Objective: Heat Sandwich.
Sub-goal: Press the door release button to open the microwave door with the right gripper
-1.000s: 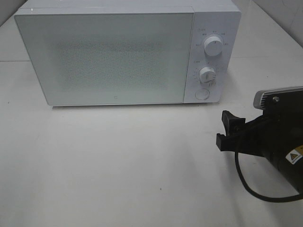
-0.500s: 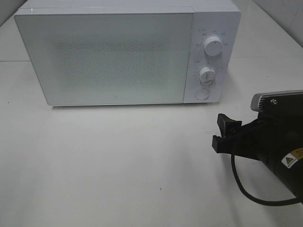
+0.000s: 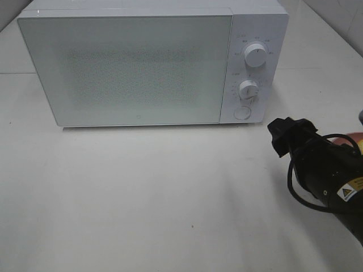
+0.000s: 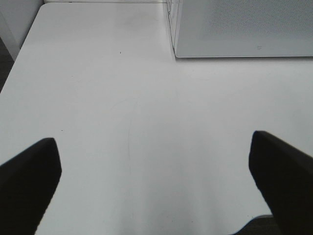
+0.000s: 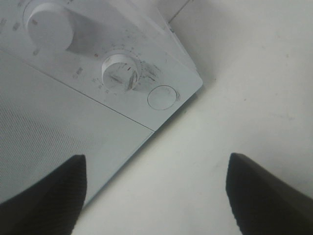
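Note:
The sandwich is out of view in every frame. The white microwave (image 3: 130, 68) stands at the back of the table with its door shut; its two knobs and round button (image 3: 243, 113) are on its right panel. My right gripper (image 3: 279, 138) hovers open and empty just right of the microwave's lower right corner. In the right wrist view the right gripper (image 5: 154, 196) faces the lower knob (image 5: 122, 72) and the button (image 5: 163, 97). My left gripper (image 4: 155, 186) is open over bare table, with the microwave's front corner (image 4: 177, 49) ahead of it.
A sliver of a pink plate (image 3: 347, 136) shows behind the right arm at the right edge. The white table (image 3: 142, 192) spreads in front of the microwave. The right arm's black cable (image 3: 295, 187) loops beside it.
The right gripper has swung up and back toward the microwave's control panel and turned. The pink plate's edge now shows behind the arm. The microwave has not moved.

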{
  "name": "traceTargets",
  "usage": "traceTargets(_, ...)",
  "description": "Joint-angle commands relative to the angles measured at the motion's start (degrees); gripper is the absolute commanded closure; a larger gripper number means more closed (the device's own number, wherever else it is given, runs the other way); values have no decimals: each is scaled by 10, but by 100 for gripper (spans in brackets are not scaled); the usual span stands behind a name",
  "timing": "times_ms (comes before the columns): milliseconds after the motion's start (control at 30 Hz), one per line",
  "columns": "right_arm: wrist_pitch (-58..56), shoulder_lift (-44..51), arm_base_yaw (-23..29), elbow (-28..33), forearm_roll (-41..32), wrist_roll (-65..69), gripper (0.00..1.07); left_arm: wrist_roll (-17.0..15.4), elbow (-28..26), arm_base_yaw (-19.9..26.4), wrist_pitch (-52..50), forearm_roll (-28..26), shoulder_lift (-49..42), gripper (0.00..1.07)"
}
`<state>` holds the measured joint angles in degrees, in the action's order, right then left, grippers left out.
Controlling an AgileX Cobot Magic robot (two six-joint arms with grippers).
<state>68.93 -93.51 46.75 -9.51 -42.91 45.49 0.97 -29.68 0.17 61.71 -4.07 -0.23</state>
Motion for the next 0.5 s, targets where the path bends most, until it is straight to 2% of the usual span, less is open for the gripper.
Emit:
traceTargets(33,61,0,1,-5,3,77,32,-1,1,-3,-3,2,-13,7)
traceTargets(167,61,0,1,-5,3,260,32,-1,1,-3,-3,2,-13,7)
traceTargets(267,61,0,1,-5,2,288,34,-1,1,-3,-3,2,-13,7)
traceTargets(400,61,0,1,-5,2,320,43,-1,1,-3,-3,2,-13,7)
traceTargets(433,61,0,1,-5,2,332,48,-1,1,-3,-3,2,-13,7)
traceTargets(467,59,0,1,-5,0,358,57,-1,1,-3,-3,2,-13,7)
traceTargets(500,59,0,1,-5,0,358,57,-1,1,-3,-3,2,-13,7)
